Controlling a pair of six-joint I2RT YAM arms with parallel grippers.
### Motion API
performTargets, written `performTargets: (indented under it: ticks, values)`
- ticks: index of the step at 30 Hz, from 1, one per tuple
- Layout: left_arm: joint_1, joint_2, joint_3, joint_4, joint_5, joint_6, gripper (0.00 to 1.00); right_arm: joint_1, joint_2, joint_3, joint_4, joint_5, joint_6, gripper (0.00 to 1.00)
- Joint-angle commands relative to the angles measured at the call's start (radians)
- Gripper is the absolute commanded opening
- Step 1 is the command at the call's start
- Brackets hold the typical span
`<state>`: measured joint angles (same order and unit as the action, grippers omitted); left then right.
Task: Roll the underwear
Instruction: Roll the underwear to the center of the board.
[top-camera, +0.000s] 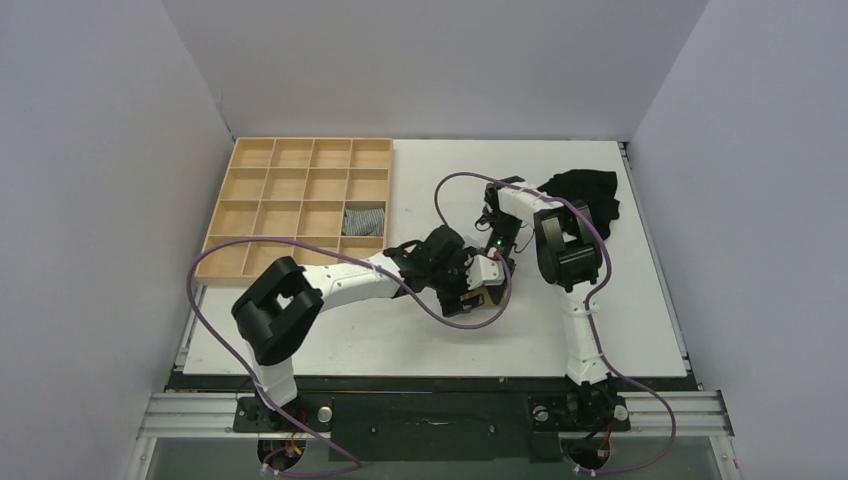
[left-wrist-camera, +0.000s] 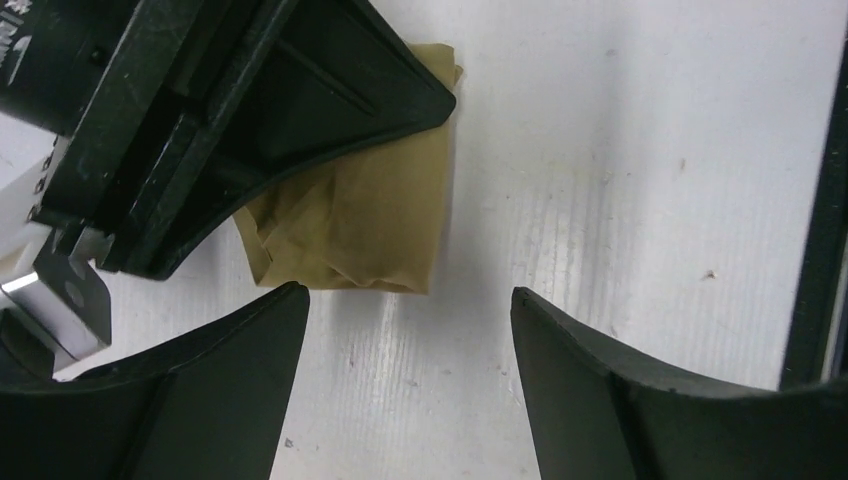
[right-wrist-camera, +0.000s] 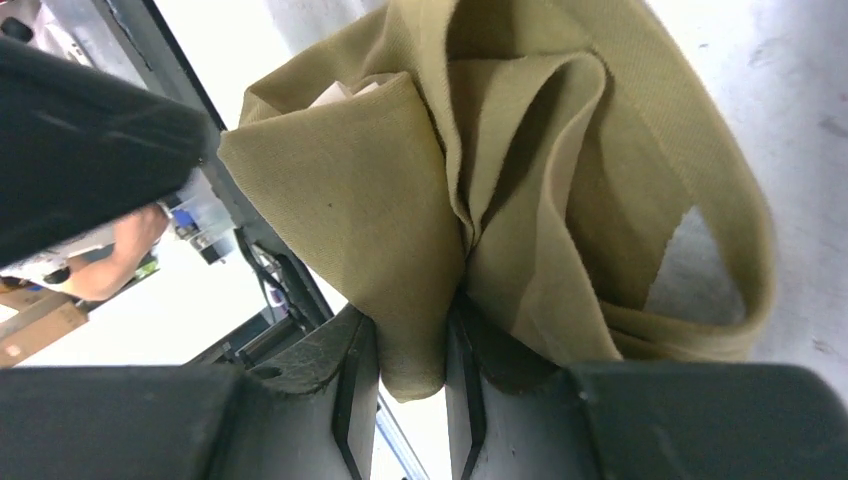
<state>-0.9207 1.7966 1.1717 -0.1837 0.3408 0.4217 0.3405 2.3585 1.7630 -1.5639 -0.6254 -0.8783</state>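
Right pincer (right-wrist-camera: 412, 350): clamped on a fold of the underwear (right-wrist-camera: 400, 200), its fingers nearly together with cloth pinched between them.
Bench (top-camera: 400, 340): white, carrying everything listed below.
Tray (top-camera: 300, 202): wooden, with many compartments, at the far left of the bench.
Black garment (top-camera: 585, 195): heaped at the far right, well apart from the tray.
Left pincer (left-wrist-camera: 402, 305): fingers apart, holding nothing, over bare bench just beside the underwear's edge.
Underwear: olive-khaki, bunched in folds mid-bench, near the tray's near right corner, between both pincers.
Striped cloth roll (top-camera: 363, 219): in a compartment of the tray's right column.
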Motion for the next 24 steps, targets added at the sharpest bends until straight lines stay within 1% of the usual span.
performTargets:
  ticks: [1,8,18,20,22,24]
  values:
    - [-0.026,0.056,0.069,0.058,-0.067,0.071,0.72,0.008,0.073,0.037,0.036,0.047,-0.061,0.09]
    - [-0.053,0.13,0.106,0.08,-0.113,0.103,0.73,0.01,0.091,0.066,0.014,0.041,-0.064,0.09]
    - [-0.083,0.194,0.148,0.073,-0.122,0.098,0.72,0.011,0.097,0.067,0.01,0.042,-0.064,0.09]
    - [-0.089,0.206,0.158,0.067,-0.127,0.093,0.69,0.011,0.097,0.066,0.009,0.041,-0.064,0.09]
    - [-0.091,0.217,0.167,0.057,-0.129,0.088,0.63,0.011,0.096,0.065,0.01,0.041,-0.065,0.09]
    - [-0.09,0.225,0.17,0.054,-0.128,0.082,0.55,0.011,0.096,0.064,0.01,0.041,-0.065,0.09]
